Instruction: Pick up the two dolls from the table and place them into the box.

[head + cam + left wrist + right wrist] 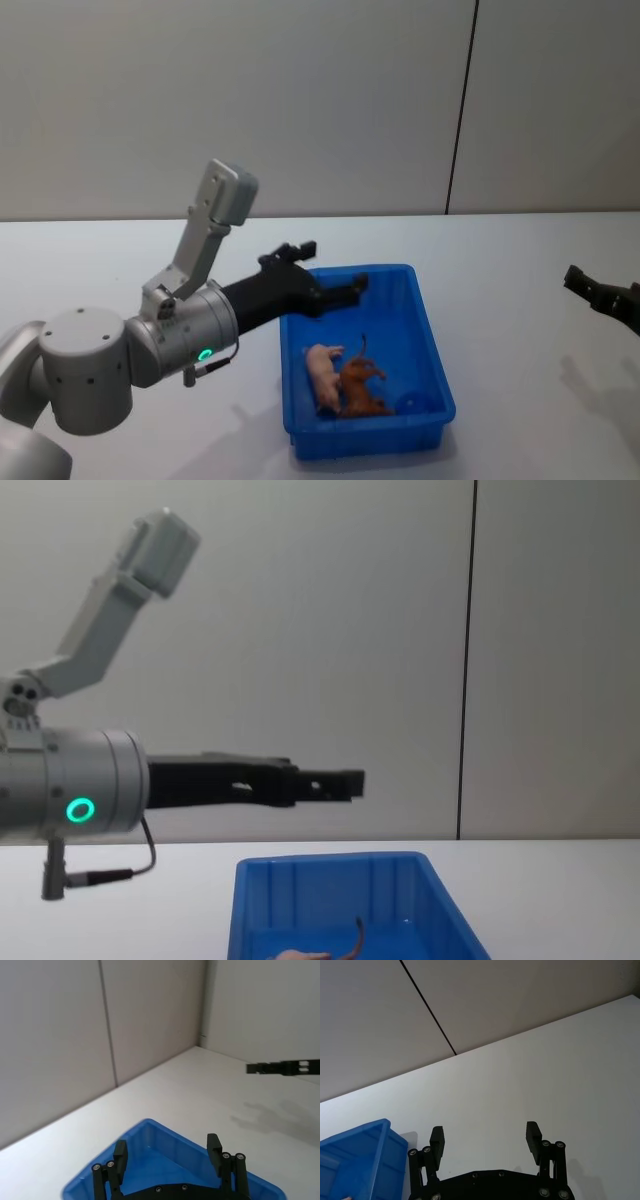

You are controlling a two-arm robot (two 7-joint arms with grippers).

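Note:
Both dolls lie inside the blue box [431, 332], at its near end. The pale pink doll [322, 376] is on the left, touching the reddish-brown doll [361, 389] beside it. My left gripper [330, 268] hovers open and empty above the box's far left corner. In its wrist view the left gripper [167, 1150] looks out over the box [145, 1132]. From the chest, the left gripper [335, 783] hangs well above the box [330, 861], where the brown doll's tail [356, 938] sticks up. My right gripper [602, 293] is open over the table's right side, clear of the box [355, 1160].
The white table [520, 280] stretches bare around the box. A grey wall with a dark vertical seam [460, 110] stands behind it. In the left wrist view, the right gripper [282, 1067] hangs far off above the table.

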